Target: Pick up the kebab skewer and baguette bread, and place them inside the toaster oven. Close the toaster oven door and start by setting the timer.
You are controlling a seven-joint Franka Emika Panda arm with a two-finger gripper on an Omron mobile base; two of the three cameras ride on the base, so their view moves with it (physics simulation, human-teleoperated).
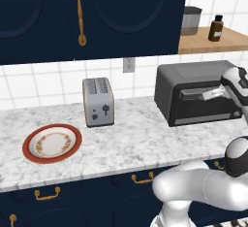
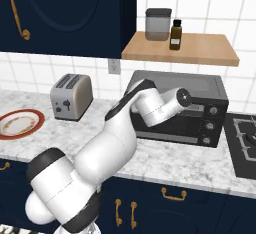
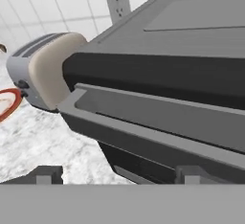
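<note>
Gripper (image 3: 118, 174) first: in the hand view the two tips sit wide apart, and nothing is pinched between them as far as I can see. It's parked right up against the front of the toaster oven (image 1: 193, 75). I honestly can't tell if it's brushing the front or just hovering off it.

The bit that matters is the bar handle (image 3: 158, 127). It's straight up at 12 o'clock from the gripper in the hand view, very near. Its long axis runs roughly from 10 o'clock down to 4 o'clock. The tips are spread more or less along the bar, not across it, so to me that reads more like a push than a pinch.

The toaster oven door (image 1: 203, 109) looks shut or close to it from both base views, though I wouldn't swear to it. I can't make out what's behind the glass either.

If the door really is closed, my guess is the timer is next. The knobs (image 2: 214, 123) sit at the oven's right end, about 3 o'clock from the wrist in the right base view. That'd be a short sideways move.

Further out on the counter (image 1: 135, 138), the silver slot toaster (image 1: 98, 102) is at 9 o'clock from the oven. The red-rimmed plate (image 1: 25, 148) is off at 8 o'clock from that, well apart from the action.
</note>
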